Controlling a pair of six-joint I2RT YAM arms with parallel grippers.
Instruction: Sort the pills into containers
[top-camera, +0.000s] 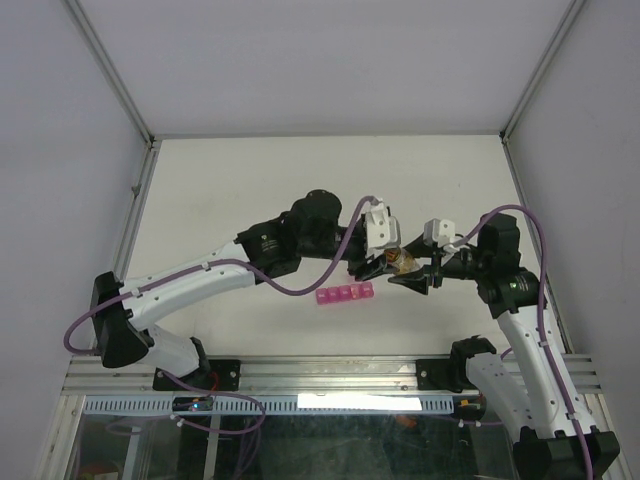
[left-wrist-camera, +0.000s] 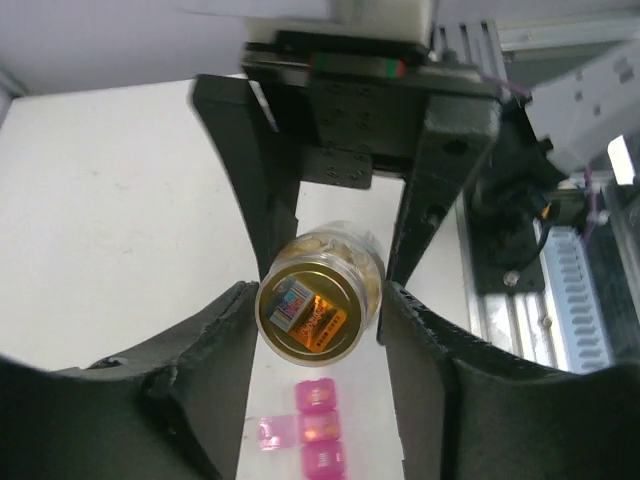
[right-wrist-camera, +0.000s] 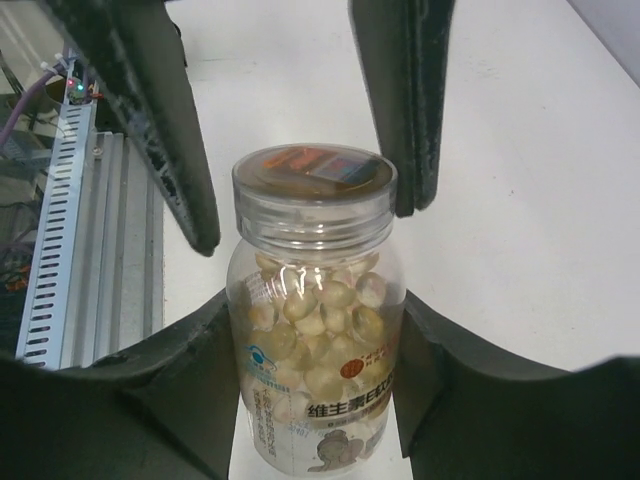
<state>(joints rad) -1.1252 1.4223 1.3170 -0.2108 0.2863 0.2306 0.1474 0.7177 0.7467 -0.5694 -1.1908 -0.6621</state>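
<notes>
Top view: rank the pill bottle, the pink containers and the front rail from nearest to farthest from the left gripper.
1. Bottle: its cap sits between the left gripper's jaws, held up off the table.
2. Containers: on the table, just in front of the gripper and a little to its left.
3. Rail: along the table's near edge, clearly farthest.

Magenta strip of containers (top-camera: 345, 294) lies flat mid-table, row running left-right. Pale yellow pills (right-wrist-camera: 310, 322) fill capped clear bottle (right-wrist-camera: 314, 200).

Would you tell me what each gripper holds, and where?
The right gripper clamps the body of the pill bottle; the left gripper holds nothing, its jaws open around the clear lid.
</notes>
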